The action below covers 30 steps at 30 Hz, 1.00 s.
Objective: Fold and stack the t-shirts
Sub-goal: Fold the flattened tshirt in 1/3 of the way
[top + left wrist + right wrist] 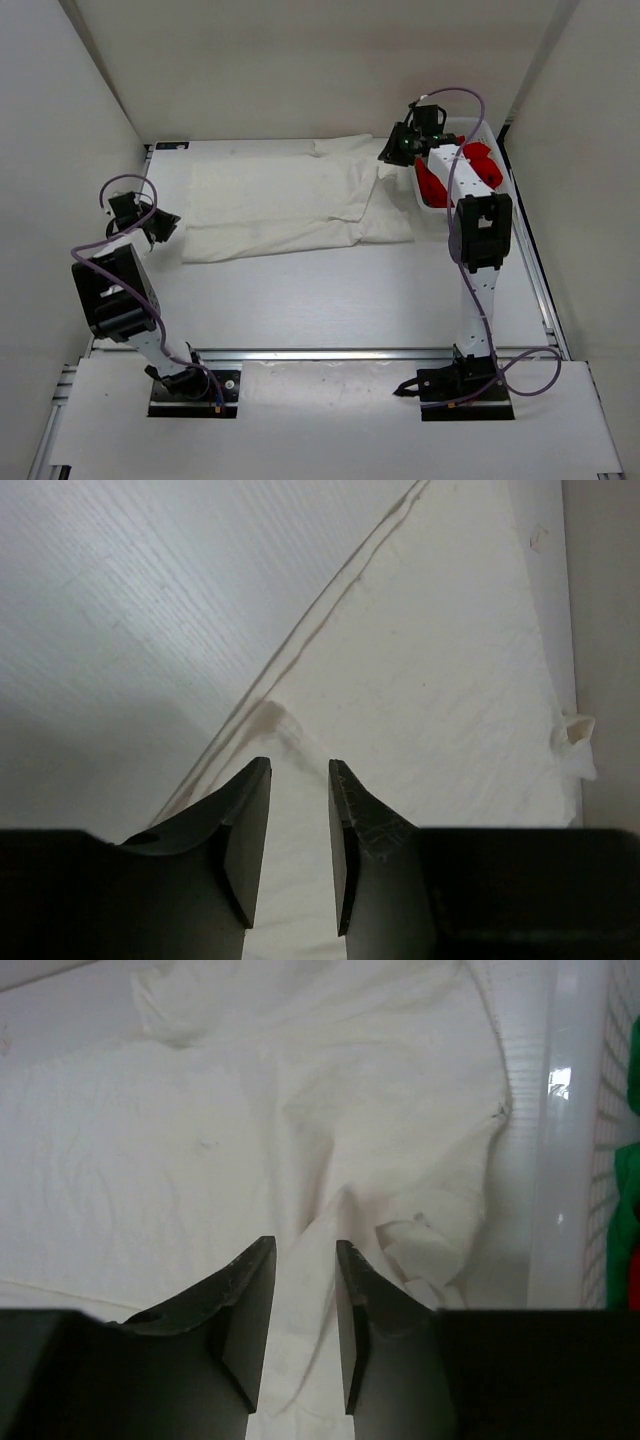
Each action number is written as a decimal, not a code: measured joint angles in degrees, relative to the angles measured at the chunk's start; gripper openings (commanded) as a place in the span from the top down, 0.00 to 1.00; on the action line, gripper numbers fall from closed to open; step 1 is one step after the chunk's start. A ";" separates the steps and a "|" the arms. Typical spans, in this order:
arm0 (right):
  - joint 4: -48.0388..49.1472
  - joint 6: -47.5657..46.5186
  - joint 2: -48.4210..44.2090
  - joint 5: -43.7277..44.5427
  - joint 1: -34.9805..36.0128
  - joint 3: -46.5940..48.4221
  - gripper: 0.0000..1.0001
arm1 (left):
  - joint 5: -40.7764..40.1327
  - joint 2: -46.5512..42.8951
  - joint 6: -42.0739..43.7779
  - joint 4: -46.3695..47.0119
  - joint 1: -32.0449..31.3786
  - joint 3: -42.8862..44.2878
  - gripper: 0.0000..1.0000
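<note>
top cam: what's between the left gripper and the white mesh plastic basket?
Only the white cloth t-shirt, spread flat between the left gripper and the white mesh plastic basket; the top view shows it.

Seen from above, the right arm (480, 228) covers much of the red t-shirt (431, 187) in the mesh basket (505, 170). The green t-shirt (628, 1210) is only a sliver through the basket wall at the right wrist view's edge. Both wrist views cut off the white t-shirt (430, 680).

White table (320, 300), plain white walls (300, 60)
</note>
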 measured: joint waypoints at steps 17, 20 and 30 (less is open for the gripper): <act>23.10 3.63 -46.12 0.11 0.76 -67.82 0.70 | -3.58 -20.11 4.59 -4.59 -0.35 -19.17 0.49; 27.08 4.81 -48.24 0.81 -0.48 -75.36 0.59 | -3.32 -17.92 4.35 -4.35 0.15 -21.11 0.49; 37.33 8.09 -42.49 5.27 -3.74 -80.30 0.54 | -1.53 -10.34 1.14 3.67 -1.05 -20.96 0.74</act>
